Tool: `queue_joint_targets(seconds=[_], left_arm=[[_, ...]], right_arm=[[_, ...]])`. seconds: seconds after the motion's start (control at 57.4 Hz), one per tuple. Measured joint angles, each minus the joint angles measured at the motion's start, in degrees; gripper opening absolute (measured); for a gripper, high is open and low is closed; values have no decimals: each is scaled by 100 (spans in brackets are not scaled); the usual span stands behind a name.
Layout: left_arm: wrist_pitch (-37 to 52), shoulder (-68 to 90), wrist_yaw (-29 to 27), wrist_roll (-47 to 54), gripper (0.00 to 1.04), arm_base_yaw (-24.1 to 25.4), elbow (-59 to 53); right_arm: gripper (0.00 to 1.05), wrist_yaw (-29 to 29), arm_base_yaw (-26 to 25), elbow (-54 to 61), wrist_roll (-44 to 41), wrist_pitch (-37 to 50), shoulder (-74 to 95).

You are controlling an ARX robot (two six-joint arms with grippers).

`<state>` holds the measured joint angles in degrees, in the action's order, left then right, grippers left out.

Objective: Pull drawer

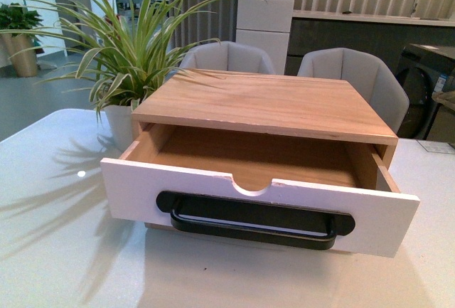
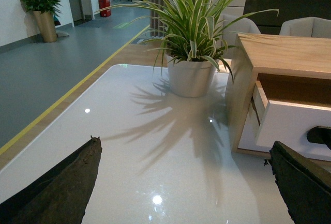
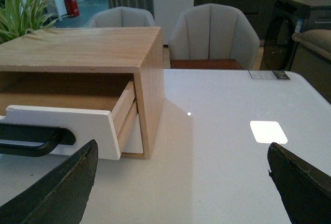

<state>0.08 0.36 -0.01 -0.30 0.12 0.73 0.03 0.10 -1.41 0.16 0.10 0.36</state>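
The drawer stands pulled well out of its light-wood cabinet in the front view, its inside bare. Its white front carries a long black bar handle and a half-round notch in the upper edge. The front view shows neither arm. My left gripper is open over the table, left of the cabinet, with the drawer off to one side. My right gripper is open too, over the table to the right of the drawer, with the handle beside one finger.
A potted spider plant stands at the cabinet's left rear corner. The white table reflects ceiling lights. Two grey chairs stand behind the table. A lower white drawer front shows under the open drawer.
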Motion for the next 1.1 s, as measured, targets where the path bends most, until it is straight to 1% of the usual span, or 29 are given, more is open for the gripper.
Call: queue_joint_targets(seconds=[1.097], left_arm=[[0, 0, 0, 0, 97, 0, 0]], right_arm=[[96, 0, 0, 0, 0, 0, 0]])
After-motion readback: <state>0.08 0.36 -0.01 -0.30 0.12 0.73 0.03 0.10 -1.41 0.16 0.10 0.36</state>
